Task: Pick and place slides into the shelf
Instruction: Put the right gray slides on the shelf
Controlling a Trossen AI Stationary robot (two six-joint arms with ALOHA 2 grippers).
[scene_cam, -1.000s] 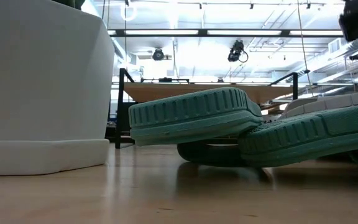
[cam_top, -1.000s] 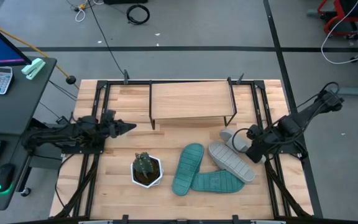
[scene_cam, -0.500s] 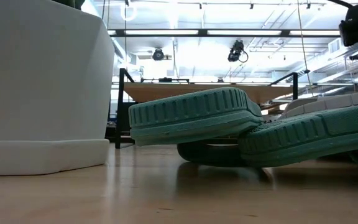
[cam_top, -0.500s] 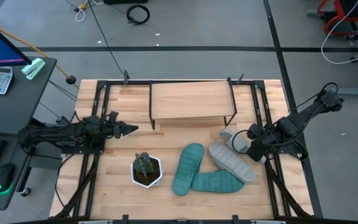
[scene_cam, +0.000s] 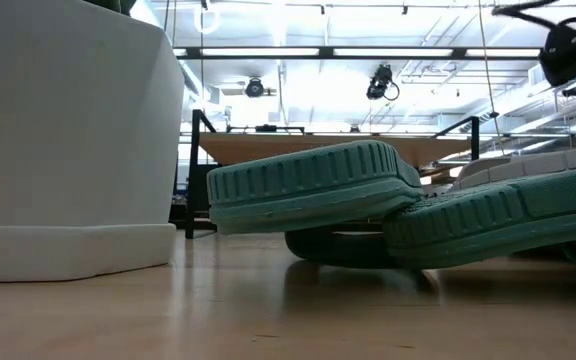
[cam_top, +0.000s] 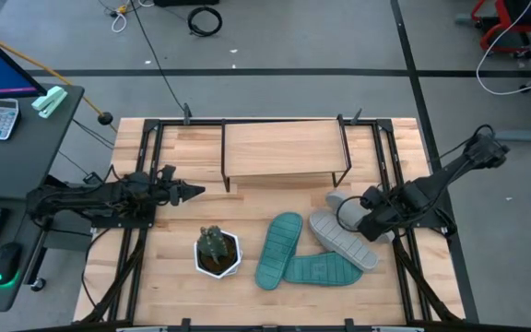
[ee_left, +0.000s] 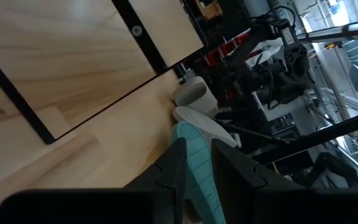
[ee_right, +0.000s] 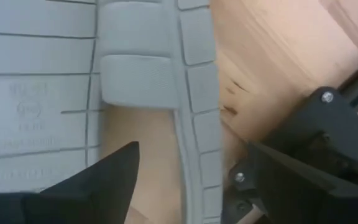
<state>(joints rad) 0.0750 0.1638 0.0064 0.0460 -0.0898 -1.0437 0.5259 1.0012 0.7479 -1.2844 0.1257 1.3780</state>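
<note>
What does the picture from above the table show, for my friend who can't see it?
The right gripper hangs open over a grey slide by two teal slides. The shelf stands empty behind them, a potted plant sits nearby, and the left gripper waits aside.

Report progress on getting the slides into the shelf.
Done: nothing; the shelf holds no slide. In hand: the right gripper, jaws open, is still above the grey slides, not yet around a sole edge. Left: both grey slides and both teal slides, piled in front of the shelf. The left gripper waits beside the shelf.
</note>
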